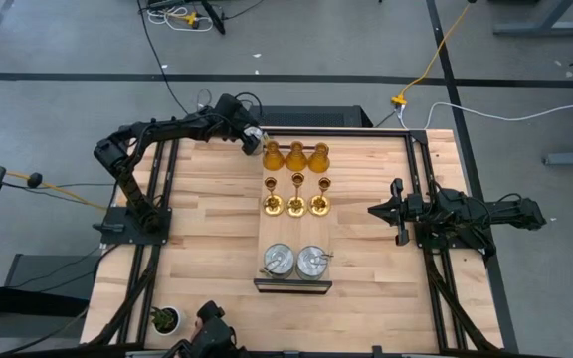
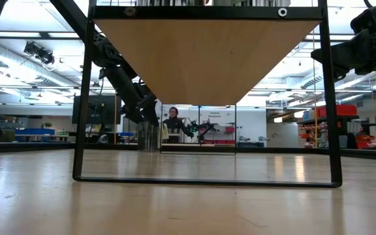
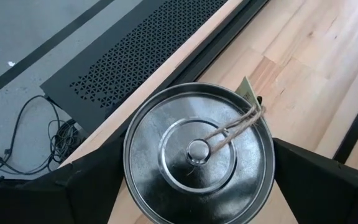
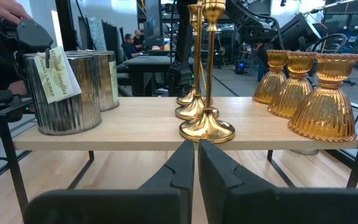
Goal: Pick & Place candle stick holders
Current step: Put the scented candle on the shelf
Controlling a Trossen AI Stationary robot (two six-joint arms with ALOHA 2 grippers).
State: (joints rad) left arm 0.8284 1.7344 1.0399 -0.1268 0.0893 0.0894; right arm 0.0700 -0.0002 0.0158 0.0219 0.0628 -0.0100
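**A:** Where did we have the left gripper [image 1: 255,137]?

**B:** Off the far left corner of the raised shelf [image 1: 294,231], just beside the amber holders [image 1: 295,156]. Its claw was spread wide, with one dark finger [image 3: 98,180] on each side of the third silver holder [image 3: 197,152]. The fingers looked to be at its round wall. We could not tell whether they were pressing on it.

**A:** Why so wide?

**B:** That tin is broad, so we judged the claw needed nearly its whole span to get around it. We were also looking down on its lid, where the twine loop [image 3: 235,127] lay across the top. Gripping it from the sides would keep the fingers clear of the string.

**A:** And the rest of the set?

**B:** All on the shelf, in rows. The amber ones stood at the far end and the gold stemmed holders [image 1: 295,204] across the middle. The two silver holders [image 1: 279,262] were at the near end. We read that as sorting by kind, which would send the third tin down to the near end.

**A:** The right gripper [image 1: 398,211]?

**B:** It waited well off the shelf's right side with its fingers pinched together and nothing in them. It was level with the gold row and out of the left arm's way.
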